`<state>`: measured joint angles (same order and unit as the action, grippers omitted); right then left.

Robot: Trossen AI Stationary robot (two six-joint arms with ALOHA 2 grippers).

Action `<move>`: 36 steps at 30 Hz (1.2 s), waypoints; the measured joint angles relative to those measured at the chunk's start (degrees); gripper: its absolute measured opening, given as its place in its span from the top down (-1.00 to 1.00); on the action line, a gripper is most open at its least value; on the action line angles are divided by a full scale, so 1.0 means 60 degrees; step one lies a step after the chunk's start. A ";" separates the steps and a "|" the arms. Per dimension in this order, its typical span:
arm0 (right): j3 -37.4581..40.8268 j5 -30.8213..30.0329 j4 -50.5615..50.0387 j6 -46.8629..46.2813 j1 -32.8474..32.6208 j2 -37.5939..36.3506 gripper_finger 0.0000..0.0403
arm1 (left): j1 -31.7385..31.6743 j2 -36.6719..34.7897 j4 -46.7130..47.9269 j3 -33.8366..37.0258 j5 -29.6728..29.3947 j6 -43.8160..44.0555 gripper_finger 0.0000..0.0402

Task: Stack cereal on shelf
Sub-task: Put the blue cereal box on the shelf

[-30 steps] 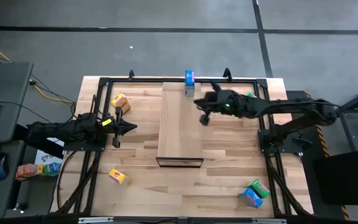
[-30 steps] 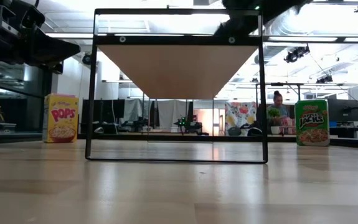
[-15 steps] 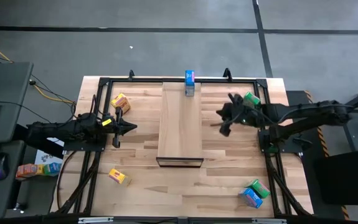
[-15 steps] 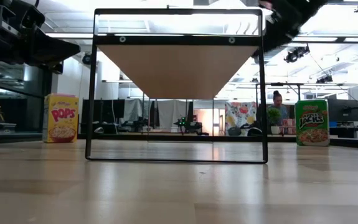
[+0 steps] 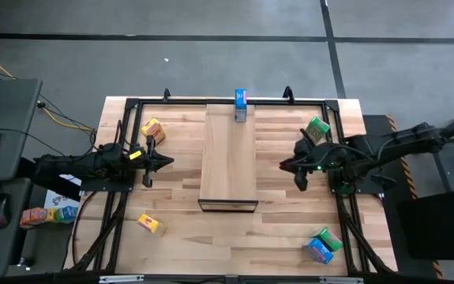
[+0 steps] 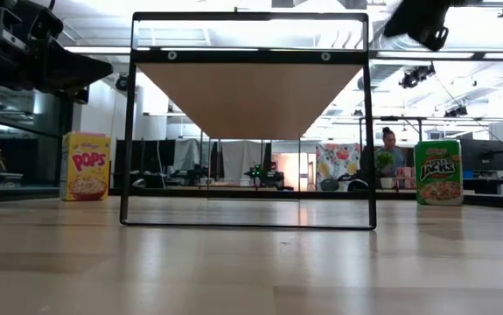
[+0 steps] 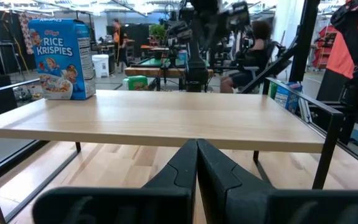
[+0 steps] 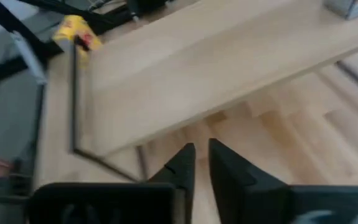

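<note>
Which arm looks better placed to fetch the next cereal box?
Probably the right: its pincer hangs close to the green box by the shelf, empty. The left pincer waits shut, though a yellow box is near.

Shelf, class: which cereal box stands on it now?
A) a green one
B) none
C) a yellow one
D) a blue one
D: in the high view a single blue box stands at the far end of the shelf; the yellow and green boxes lie on the tabletop.
</note>
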<state>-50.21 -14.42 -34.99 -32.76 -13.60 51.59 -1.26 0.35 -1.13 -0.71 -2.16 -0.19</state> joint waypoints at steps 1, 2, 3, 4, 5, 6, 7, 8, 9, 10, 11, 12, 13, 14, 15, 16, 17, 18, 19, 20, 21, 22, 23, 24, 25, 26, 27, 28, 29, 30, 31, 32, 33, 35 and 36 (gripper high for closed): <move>-0.0290 -0.0003 -0.0209 -0.0328 -0.0163 0.0109 0.69 | 0.0000 0.0001 0.0000 0.0003 -0.0002 0.0000 0.98; -0.0577 -0.0001 -0.0385 -0.0662 -0.0323 0.0232 0.62 | 0.0000 0.0002 0.0000 0.0000 0.0000 0.0000 0.98; -0.0886 0.0016 -0.0563 -0.0950 -0.0482 0.0383 0.55 | 0.0000 0.0000 -0.0001 0.0001 -0.0002 0.0000 0.98; -0.1182 0.0083 -0.0730 -0.1238 -0.0631 0.0568 0.47 | 0.0000 0.0000 0.0000 0.0000 0.0002 0.0000 0.98; -0.1504 0.0166 -0.1006 -0.1495 -0.0767 0.0803 0.40 | 0.0000 0.0001 0.0000 0.0002 0.0000 0.0000 0.98; -0.1813 0.0236 -0.1362 -0.1739 -0.0888 0.1065 0.34 | 0.0000 0.0002 -0.0002 0.0003 -0.0002 0.0000 0.98; -0.2149 0.0289 -0.1820 -0.2006 -0.0998 0.1354 0.27 | 0.0000 0.0001 0.0000 0.0002 0.0000 0.0000 0.98; -0.2475 0.0439 -0.2246 -0.2328 -0.1098 0.1644 0.21 | 0.0000 0.0002 0.0000 0.0000 -0.0002 0.0000 0.98; -0.2801 0.0682 -0.2649 -0.2652 -0.1185 0.1943 0.16 | 0.0000 0.0002 0.0000 0.0002 -0.0002 0.0000 0.98; -0.3136 0.0966 -0.3081 -0.2960 -0.1265 0.2250 0.11 | 0.0000 -0.0001 -0.0003 0.0000 0.0000 0.0000 0.98; -0.3433 0.1255 -0.3515 -0.3328 -0.1345 0.2539 0.08 | 0.0000 -0.0002 0.0000 0.0004 -0.0002 0.0000 0.98; -0.3704 0.1566 -0.3925 -0.3745 -0.1459 0.2834 0.04 | 0.0000 0.0002 0.0000 0.0003 0.0002 0.0000 0.98; -0.3954 0.1882 -0.4278 -0.4180 -0.1601 0.3110 0.02 | 0.0000 0.0000 -0.0001 0.0002 0.0001 0.0000 0.98; -0.4181 0.2238 -0.4631 -0.4637 -0.1766 0.3360 0.00 | 0.0000 0.0000 0.0000 0.0000 0.0000 0.0000 0.98; -0.4394 0.2521 -0.4997 -0.5122 -0.1950 0.3599 -0.01 | 0.0000 0.0001 0.0000 0.0001 0.0002 0.0000 0.98; -0.4594 0.2784 -0.5427 -0.5600 -0.2156 0.3813 -0.01 | 0.0000 0.0002 0.0000 0.0003 -0.0002 0.0000 0.98; -0.4758 0.2995 -0.5904 -0.6084 -0.2397 0.4028 -0.01 | 0.0000 0.0000 -0.0002 0.0003 -0.0002 0.0000 0.98; -0.4894 0.3128 -0.6370 -0.6645 -0.2664 0.4226 -0.01 | 0.0000 0.0002 0.0000 0.0000 -0.0002 0.0000 0.98; -0.4997 0.3210 -0.6825 -0.7253 -0.2989 0.4426 -0.01 | 0.0000 0.0001 0.0000 0.0000 0.0002 0.0000 0.98; -0.5078 0.3250 -0.7207 -0.7850 -0.3322 0.4596 -0.01 | 0.0000 0.0000 0.0000 0.0002 -0.0002 0.0000 0.98; -0.5112 0.3266 -0.7423 -0.8463 -0.3678 0.4742 -0.01 | 0.0000 0.0002 0.0000 0.0000 -0.0002 0.0000 0.98; -0.5123 0.3308 -0.7451 -0.9099 -0.4061 0.4882 -0.01 | 0.0000 0.0002 0.0000 0.0004 -0.0001 0.0000 0.98; -0.5116 0.3415 -0.7330 -0.9678 -0.4392 0.5005 -0.01 | 0.0000 0.0002 0.0000 0.0000 -0.0002 0.0000 0.98; -0.5108 0.3533 -0.7137 -1.0282 -0.4721 0.5135 -0.01 | 0.0000 0.0002 0.0000 0.0002 0.0000 0.0000 0.98; -0.5104 0.3600 -0.6931 -1.0863 -0.5056 0.5278 -0.01 | 0.0000 0.0002 0.0000 0.0001 -0.0002 0.0000 0.98; -0.5104 0.3630 -0.6679 -1.1416 -0.5373 0.5424 -0.01 | 0.0000 -0.0001 0.0000 0.0003 0.0001 0.0000 0.98; -0.5104 0.3577 -0.6399 -1.1968 -0.5677 0.5585 -0.01 | 0.0000 -0.0002 0.0000 0.0000 -0.0002 0.0000 0.98; -0.5104 0.3500 -0.6152 -1.2412 -0.5962 0.5742 -0.01 | 0.0000 0.0000 0.0000 0.0000 0.0000 0.0000 0.98; -0.5104 0.3459 -0.5931 -1.2786 -0.6215 0.5897 -0.01 | 0.0000 0.0002 0.0000 0.0004 -0.0002 0.0000 0.98; -0.5104 0.3457 -0.5776 -1.3129 -0.6425 0.6053 -0.01 | 0.0000 -0.0002 0.0000 0.0000 -0.0002 0.0000 0.98; -0.5104 0.3460 -0.5705 -1.3455 -0.6620 0.6220 -0.01 | 0.0000 0.0002 0.0000 0.0001 0.0000 0.0000 0.98; -0.5101 0.3489 -0.5687 -1.3723 -0.6796 0.6388 -0.01 | 0.0000 0.0002 0.0000 0.0000 -0.0002 0.0000 0.98; -0.5096 0.3488 -0.5695 -1.3886 -0.6937 0.6530 -0.01 | 0.0000 0.0002 0.0000 0.0001 0.0000 0.0000 0.98; -0.5094 0.3487 -0.5759 -1.4106 -0.7133 0.6760 -0.01 | 0.0000 -0.0001 0.0000 0.0000 -0.0002 0.0000 0.98; -0.5094 0.3477 -0.5774 -1.4161 -0.7201 0.6875 -0.01 | 0.0000 0.0002 0.0000 0.0000 0.0000 0.0000 0.98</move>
<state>-80.77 6.44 -69.64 -117.73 -56.81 92.84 -1.26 0.36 -1.13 -0.71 -2.16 -0.19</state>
